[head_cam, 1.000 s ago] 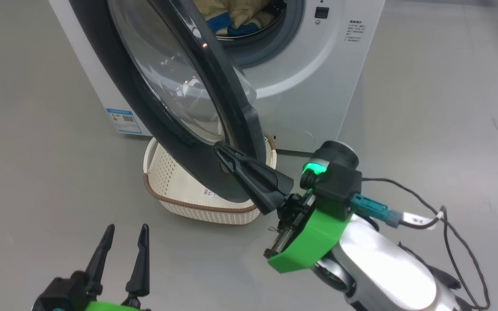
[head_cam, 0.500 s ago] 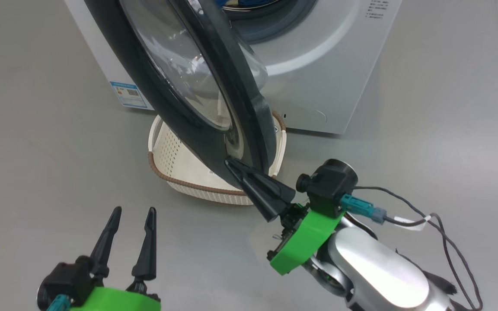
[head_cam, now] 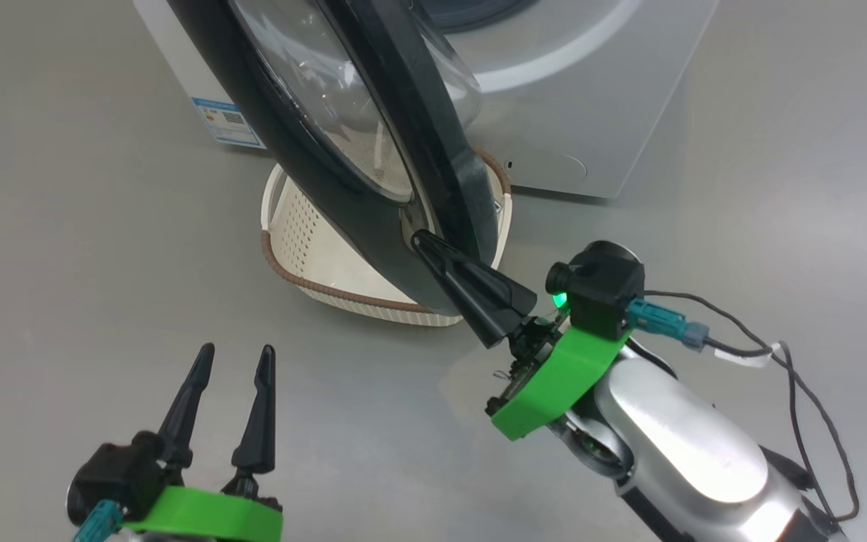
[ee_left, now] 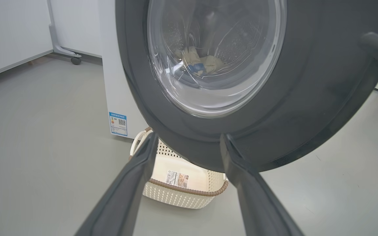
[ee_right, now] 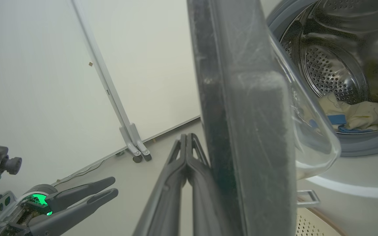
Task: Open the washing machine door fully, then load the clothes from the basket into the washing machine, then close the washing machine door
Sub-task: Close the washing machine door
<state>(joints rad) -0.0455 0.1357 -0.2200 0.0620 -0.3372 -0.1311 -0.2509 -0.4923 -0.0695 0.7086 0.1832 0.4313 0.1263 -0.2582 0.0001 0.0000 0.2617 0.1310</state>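
Almost done: clothes loaded, door half swung.
Clothes (ee_right: 356, 116) lie in the washing machine (head_cam: 576, 98); the basket (ee_left: 182, 193) on the floor beneath looks empty where it shows. The right gripper (head_cam: 422, 242) has its fingers pressed together on nothing, tips against the washing machine door (head_cam: 343, 143) at its free edge, by the handle recess. The left gripper (head_cam: 238, 354) hovers low, fingers spread wide and empty. The door should swing stiff and fairly heavy on its hinge, and its glossy rim looks slippery. Push on the black rim far from the hinge, not on the glass.
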